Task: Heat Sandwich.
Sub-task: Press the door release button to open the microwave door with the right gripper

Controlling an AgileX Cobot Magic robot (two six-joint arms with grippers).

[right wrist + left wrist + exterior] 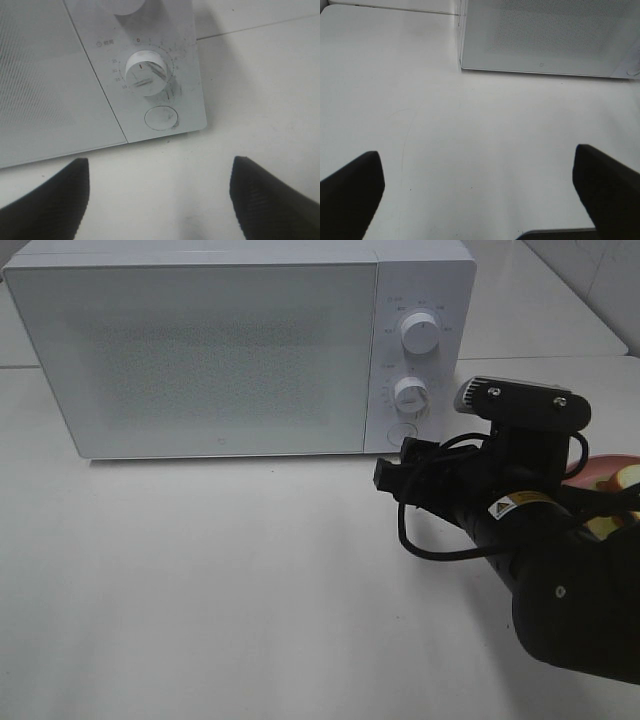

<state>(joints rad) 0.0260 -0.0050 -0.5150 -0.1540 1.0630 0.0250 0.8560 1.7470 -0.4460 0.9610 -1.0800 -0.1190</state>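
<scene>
The sandwich [627,480] sits off to the right of the microwave [200,350] and nearer the front of the table [200,590]. Most of it is hidden behind the right arm [560,590]. Only slivers of tan bread show, so I cannot tell which way it points or how its long axis runs. It lies on a pink plate [592,468], of which just a strip of rim peeks out past the arm.

The microwave stands at the back of the table with its door [200,360] closed. The dotted panel gives no view of what is inside.

The right claw [160,200] hangs in front of the microwave's control panel, its two dark fingers spread wide with only bare table between them. It faces the lower knob [145,72] and the round button [161,118] beneath that knob, and stands clear of both.

The left claw [480,195] is likewise spread wide and holds nothing. It hovers over the table in front of the microwave's left front corner, well apart from it.
</scene>
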